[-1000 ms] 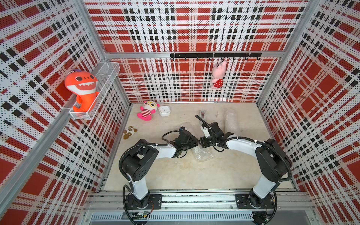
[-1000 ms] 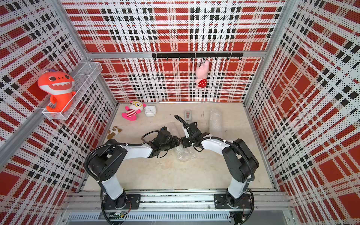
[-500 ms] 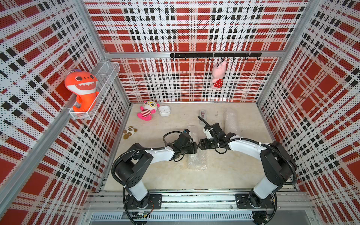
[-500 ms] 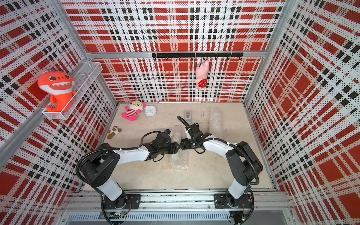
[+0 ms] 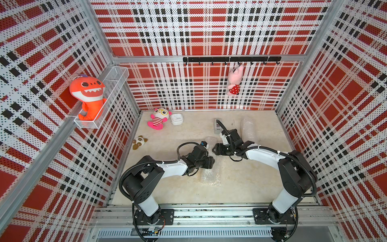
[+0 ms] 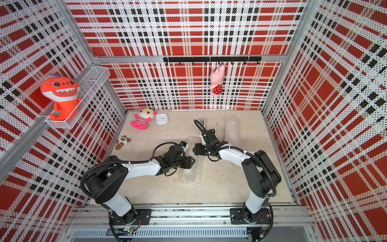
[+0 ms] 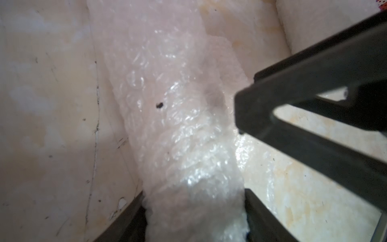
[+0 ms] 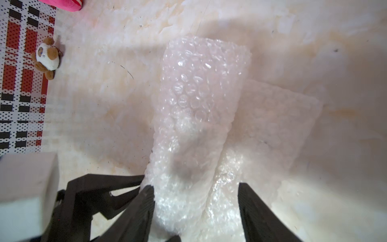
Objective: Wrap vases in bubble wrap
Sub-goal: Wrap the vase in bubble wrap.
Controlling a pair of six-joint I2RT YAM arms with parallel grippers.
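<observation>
the bubble wrap roll [image 5: 210,175] has straightened, cloudy white; left gripper [image 7: 194,192] clamps it; right gripper [image 8: 194,185], hold unclear.

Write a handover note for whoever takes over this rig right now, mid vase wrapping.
Left claw: clamped on the near bubble-wrap bundle, which lies on the table.
Right claw: straddles that bundle's farther end; I can't tell whether it grips.
Second bundle: rolled up at back right, clear of both claws.
Done: both look rolled, with the vases hidden inside.
Left: a loose flap lies flat beside the near bundle. Roll it in, then probably tape it with the dispenser.
</observation>
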